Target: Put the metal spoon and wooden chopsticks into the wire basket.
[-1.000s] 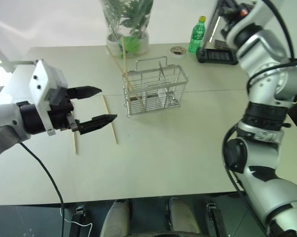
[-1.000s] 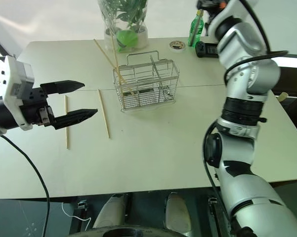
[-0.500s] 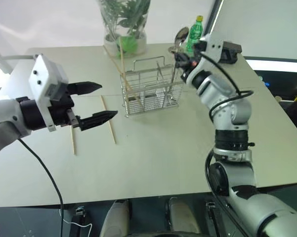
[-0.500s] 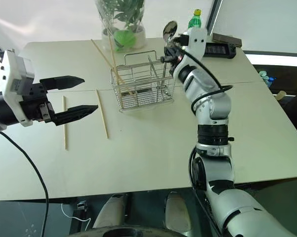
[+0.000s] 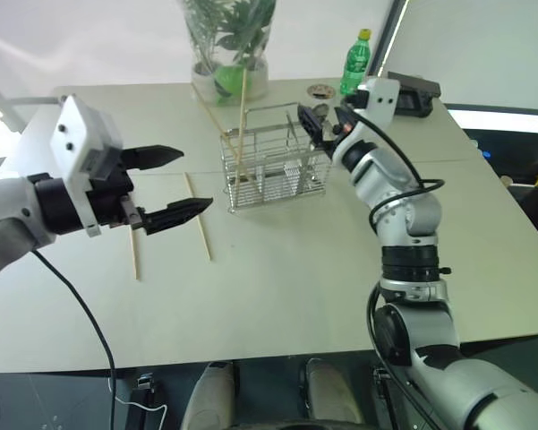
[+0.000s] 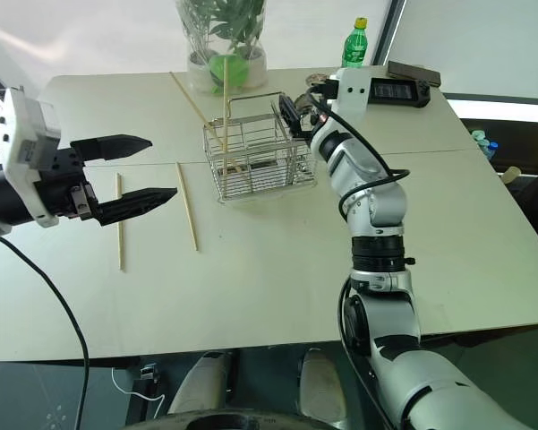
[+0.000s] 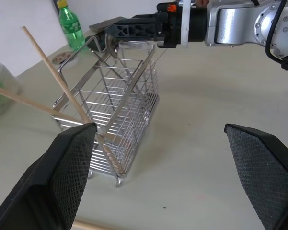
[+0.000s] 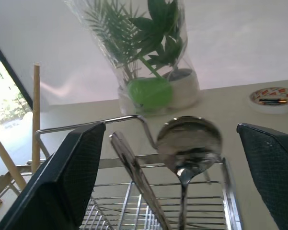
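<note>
The metal spoon point(image 8: 188, 143) is seen standing bowl-up in the wire basket point(image 5: 273, 170), at its end nearer the right gripper point(image 5: 322, 124), whose fingers are now spread wide on either side of the spoon's bowl without touching it; half a second ago the spoon was pinched between those fingers and raised above the basket, and a second ago the right arm was lifted high with its gripper partly seen at the top edge of the head views. Two wooden chopsticks point(image 5: 241, 115) are propped in the basket's other end, one nearly upright and one slanting toward the plant; the upright one has shifted from its earlier lean. Two more chopsticks point(image 5: 198, 218) are left flat on the table point(image 5: 277, 296), well apart from the basket and below the left gripper point(image 5: 172, 184), which is kept hovering in the same place as before with its jaws wide and nothing between them. Behind the basket a potted plant in clear wrap point(image 5: 226, 40), a green bottle point(image 5: 356, 63), a roll of tape point(image 5: 321, 90) and a dark device point(image 5: 414, 93) are seen.
</note>
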Controlling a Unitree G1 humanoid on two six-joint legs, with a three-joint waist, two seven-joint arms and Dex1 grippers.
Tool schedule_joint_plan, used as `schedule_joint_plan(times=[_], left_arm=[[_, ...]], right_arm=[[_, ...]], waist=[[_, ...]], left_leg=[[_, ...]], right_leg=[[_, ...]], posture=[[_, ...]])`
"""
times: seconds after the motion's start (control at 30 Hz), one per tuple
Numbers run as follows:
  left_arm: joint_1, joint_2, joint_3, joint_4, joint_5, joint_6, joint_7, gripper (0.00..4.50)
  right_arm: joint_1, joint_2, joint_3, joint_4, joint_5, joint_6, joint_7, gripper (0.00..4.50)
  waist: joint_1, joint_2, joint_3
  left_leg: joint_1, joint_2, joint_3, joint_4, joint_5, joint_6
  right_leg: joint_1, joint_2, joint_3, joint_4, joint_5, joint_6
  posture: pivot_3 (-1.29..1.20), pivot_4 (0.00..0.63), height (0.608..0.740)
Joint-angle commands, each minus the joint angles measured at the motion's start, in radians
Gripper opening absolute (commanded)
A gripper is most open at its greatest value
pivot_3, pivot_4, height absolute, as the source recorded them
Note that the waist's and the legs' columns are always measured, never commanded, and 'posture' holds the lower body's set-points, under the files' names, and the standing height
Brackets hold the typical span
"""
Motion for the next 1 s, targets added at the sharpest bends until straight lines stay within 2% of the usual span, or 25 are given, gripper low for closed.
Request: schedule_joint_plan(times=[0.03,0.17,0.3,0.4,0.5,0.67,0.83,1.0], left_arm=[[-0.006,0.014,0.052,0.012,-0.003,-0.001,0.01,4.5],[0.059,0.012,0.124,0.058,0.021,0.015,0.025,4.5],[0.119,0.007,0.166,0.117,0.076,0.038,0.088,4.5],[0.128,0.01,0.123,0.165,0.154,0.096,0.199,4.5],[0.094,-0.03,0.059,0.228,0.202,0.24,0.358,4.5],[-0.017,-0.113,-0.016,0.324,0.294,0.39,0.518,4.5],[-0.111,-0.197,-0.095,0.438,0.391,0.384,0.554,4.5],[-0.318,-0.322,-0.139,0.733,0.528,0.336,0.638,4.5]], right_arm=[[-0.067,-0.077,-0.055,-0.084,0.07,0.052,0.054,4.28],[-0.118,-0.245,-0.104,-0.17,0.271,0.257,0.248,4.28],[-0.048,-0.463,-0.159,-0.284,0.538,0.481,0.517,4.28],[0.067,-0.594,-0.159,-0.371,0.59,0.502,0.658,4.28],[0.202,-0.688,-0.145,-0.473,0.604,0.49,0.751,4.28],[0.3,-0.675,-0.164,-0.551,0.637,0.479,0.707,4.28],[0.341,-0.648,-0.181,-0.596,0.693,0.482,0.646,4.28],[0.376,-0.634,-0.192,-0.621,0.738,0.474,0.586,4.28]], waist=[[-0.001,0.0,0.0],[-0.001,0.002,0.001],[0.002,0.001,0.001],[0.007,-0.001,0.0],[0.014,-0.001,0.0],[0.027,-0.003,0.0],[0.035,-0.006,0.0],[0.047,-0.007,0.0]], left_leg=[[0.0,0.0,0.0,0.0,0.0,0.0],[0.0,0.0,0.0,0.0,0.0,0.0],[0.001,0.001,0.0,-0.001,-0.002,0.004],[0.001,0.001,0.0,0.0,-0.003,0.004],[0.0,0.001,0.001,0.002,-0.003,0.004],[0.001,0.001,0.002,0.003,-0.003,0.003],[-0.002,0.0,0.002,0.003,-0.002,0.003],[-0.002,0.0,0.001,0.004,-0.002,0.003]], right_leg=[[0.0,0.0,0.0,0.0,0.0,0.0],[0.0,0.0,0.0,0.0,0.0,0.0],[0.001,0.0,0.0,-0.002,-0.002,-0.001],[0.003,0.0,0.0,-0.003,-0.002,-0.003],[0.003,0.0,0.0,-0.004,-0.003,-0.003],[0.002,-0.001,0.001,-0.004,-0.002,-0.004],[0.001,-0.001,0.001,-0.004,-0.002,-0.003],[0.001,-0.001,0.001,-0.004,0.0,0.0]], posture=[[0.0,0.15,0.72],[0.0,0.15,0.72],[0.0,0.15,0.72],[0.0,0.15,0.72],[0.0,0.15,0.72],[0.0,0.15,0.72],[0.0,0.15,0.72],[0.0,0.15,0.72]])
